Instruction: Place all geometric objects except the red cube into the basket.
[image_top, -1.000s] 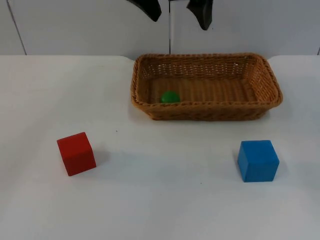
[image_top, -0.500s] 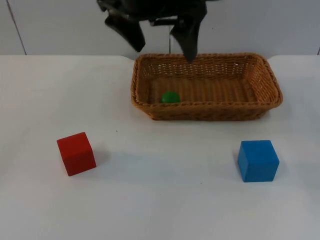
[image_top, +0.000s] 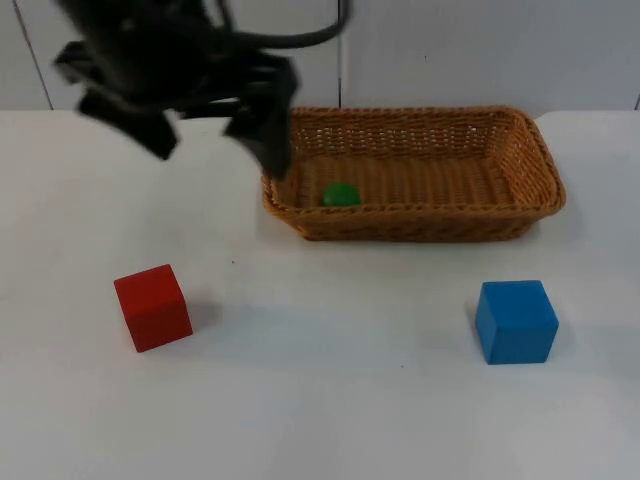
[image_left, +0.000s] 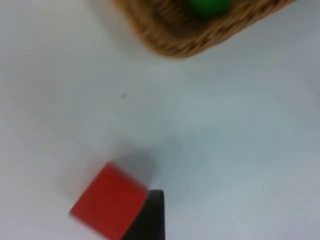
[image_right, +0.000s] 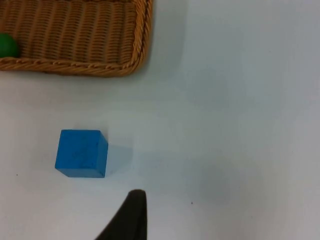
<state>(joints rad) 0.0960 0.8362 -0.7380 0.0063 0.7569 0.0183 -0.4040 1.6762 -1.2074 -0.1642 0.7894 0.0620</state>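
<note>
Wickerwork of the basket (image_top: 545, 165) reads as tightly woven, tan, oblong with rounded corners, standing on the smooth white desk (image_top: 330, 400) toward the partition wall. I log a small round green ball (image_top: 341, 194) lying on its floor near the left end. Left claw (image_top: 215, 135) hangs above the desk beside the basket's left rim, fingers spread apart, gripping nothing. Red cube (image_top: 153, 307), matte and sharp-edged, sits well left; blue cube (image_top: 516, 320), same form, sits in front of the basket's right end. Right claw: I cannot tell its state from one black fingertip (image_right: 131, 217) near the blue cube
</note>
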